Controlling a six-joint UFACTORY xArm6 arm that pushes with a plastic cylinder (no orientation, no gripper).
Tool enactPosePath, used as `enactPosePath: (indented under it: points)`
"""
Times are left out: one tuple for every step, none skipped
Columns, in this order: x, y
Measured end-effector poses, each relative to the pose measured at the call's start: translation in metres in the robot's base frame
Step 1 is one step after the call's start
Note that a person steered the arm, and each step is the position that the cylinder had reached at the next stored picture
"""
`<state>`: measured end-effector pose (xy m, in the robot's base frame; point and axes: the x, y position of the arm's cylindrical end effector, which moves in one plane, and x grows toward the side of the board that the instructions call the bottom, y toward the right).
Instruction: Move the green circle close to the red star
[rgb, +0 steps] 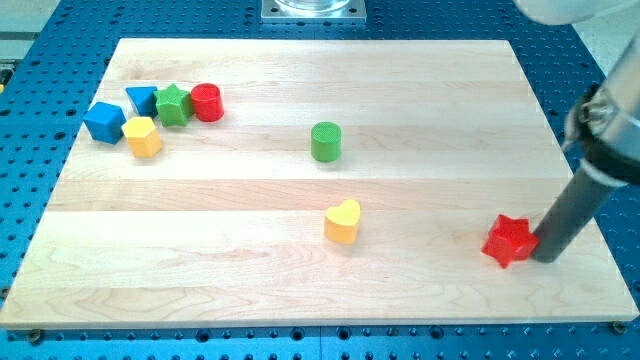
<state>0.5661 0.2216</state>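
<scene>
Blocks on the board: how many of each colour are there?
Blue: 2, a cube and a triangle
Green: 2, a star and a circle
Red: 2, a cylinder and a star
Yellow: 2, a heart and a block
Total: 8
My tip sits at the red star's right.

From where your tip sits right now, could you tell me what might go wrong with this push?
My tip sits right against the red star on the view's right, so moving off carelessly could shove it. The green circle is far away; on a long push it may slip off course. The yellow heart lies near that path and could be bumped.
</scene>
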Motion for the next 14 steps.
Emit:
enactPosePath:
  points:
    - [-0.042, -0.018]
    - [-0.108, -0.058]
    - [-0.168, -0.108]
    - [-0.201, -0.174]
    - [-0.127, -0.204]
    - [-0.087, -0.206]
    - [-0.152, -0.214]
    - [-0.179, -0.242]
    - [-0.113, -0.266]
    - [-0.059, -0.248]
    - [-0.043, -0.276]
    - [-0.030, -0.213]
    - [-0.009, -0.149]
    - [0.020, -0.105]
